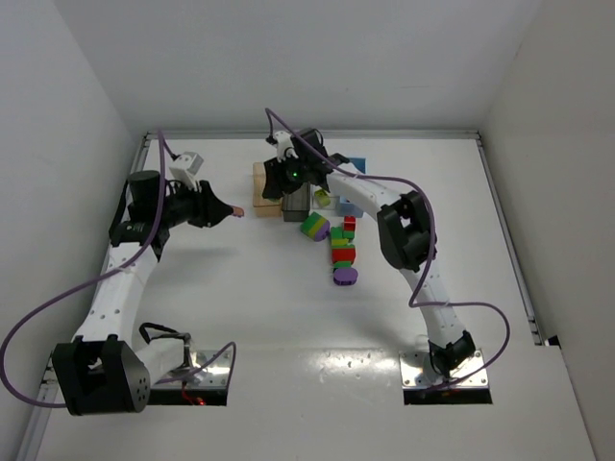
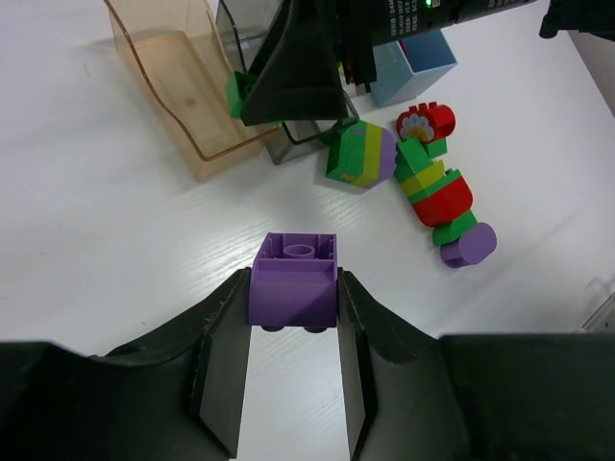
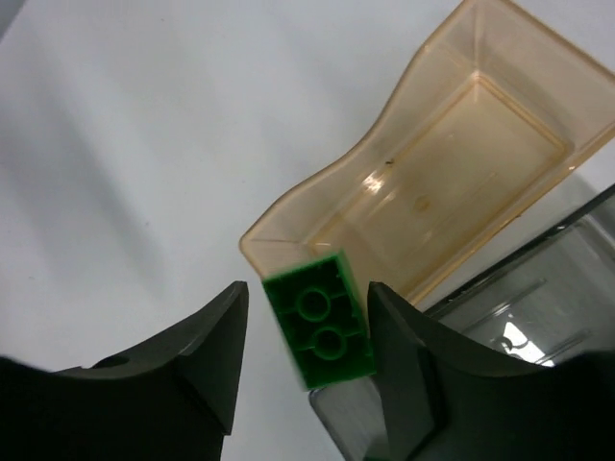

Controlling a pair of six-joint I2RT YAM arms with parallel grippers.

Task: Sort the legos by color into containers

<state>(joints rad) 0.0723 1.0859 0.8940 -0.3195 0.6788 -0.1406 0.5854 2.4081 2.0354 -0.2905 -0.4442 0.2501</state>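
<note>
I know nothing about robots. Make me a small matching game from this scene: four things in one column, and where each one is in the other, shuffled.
Things:
1. purple brick
2. green brick
3. tan-orange bin
4. purple round piece

Places or states:
A. lying at the end of a row of bricks
B. between the fingers of the right gripper
C. empty, held by nothing
D. between the fingers of the left gripper

Pairs: 1-D, 2-B, 3-C, 4-A.
</note>
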